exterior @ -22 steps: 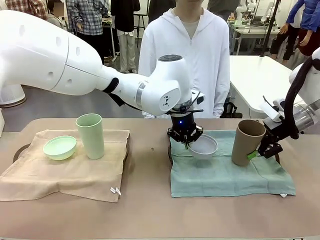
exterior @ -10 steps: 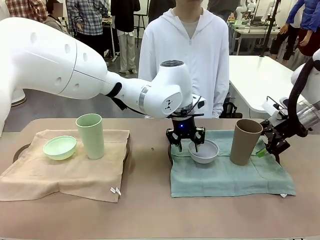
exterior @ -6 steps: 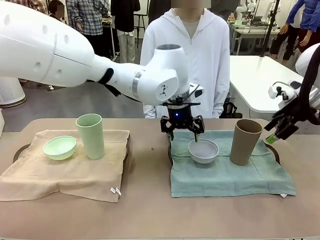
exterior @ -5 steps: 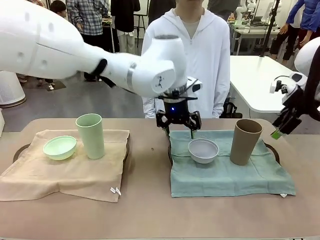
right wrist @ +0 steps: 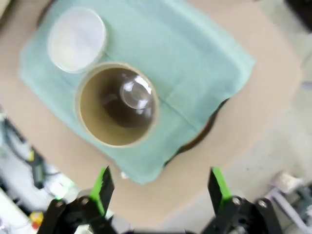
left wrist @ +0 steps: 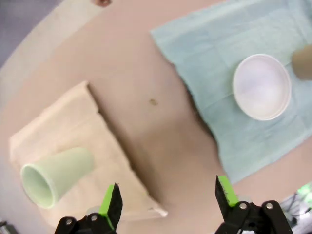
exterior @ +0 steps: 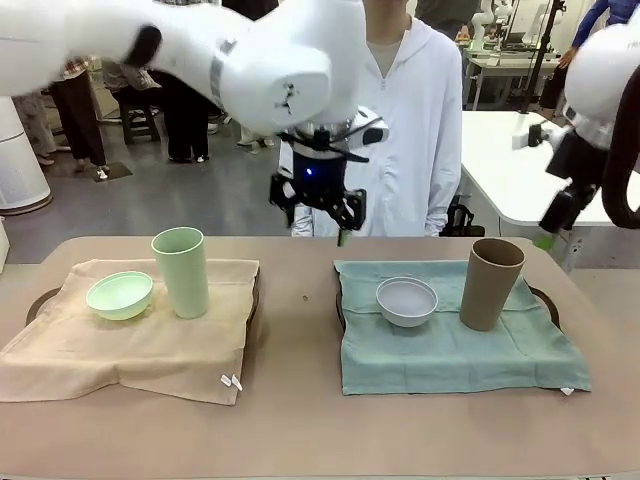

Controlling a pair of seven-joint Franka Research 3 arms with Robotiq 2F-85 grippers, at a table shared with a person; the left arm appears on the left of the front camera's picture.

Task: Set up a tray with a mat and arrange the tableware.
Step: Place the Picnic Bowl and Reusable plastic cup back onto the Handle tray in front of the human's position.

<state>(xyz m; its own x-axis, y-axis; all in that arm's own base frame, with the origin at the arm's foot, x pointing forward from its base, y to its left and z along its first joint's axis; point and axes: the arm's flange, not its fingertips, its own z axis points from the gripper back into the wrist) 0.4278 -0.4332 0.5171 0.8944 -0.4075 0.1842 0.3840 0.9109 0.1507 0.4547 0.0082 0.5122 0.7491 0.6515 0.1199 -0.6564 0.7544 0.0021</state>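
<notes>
In the front view you have the left end effector (exterior: 318, 207) raised in the upper middle of the frame, well above the bench (exterior: 300, 420), its fingers spread apart and holding nothing. In the left wrist view its green pads (left wrist: 111, 205) stand wide at the bottom edge with bare bench between them. The right end effector (exterior: 556, 210) hangs at the upper right of the front view, blurred; in the right wrist view its pads (right wrist: 103, 187) are also apart and empty.

At centre right, the small round white bowl (exterior: 407, 301) sits on the teal cloth mat (exterior: 450, 355), with the tall tan-brown handleless cup (exterior: 491, 284) upright just beside it on the right. A dark tray rim (exterior: 547, 299) peeks from under that mat. At left, the pale green bowl (exterior: 120, 295) and the tall pale green cup (exterior: 181, 272) stand side by side on the beige cloth mat (exterior: 130, 350).
</notes>
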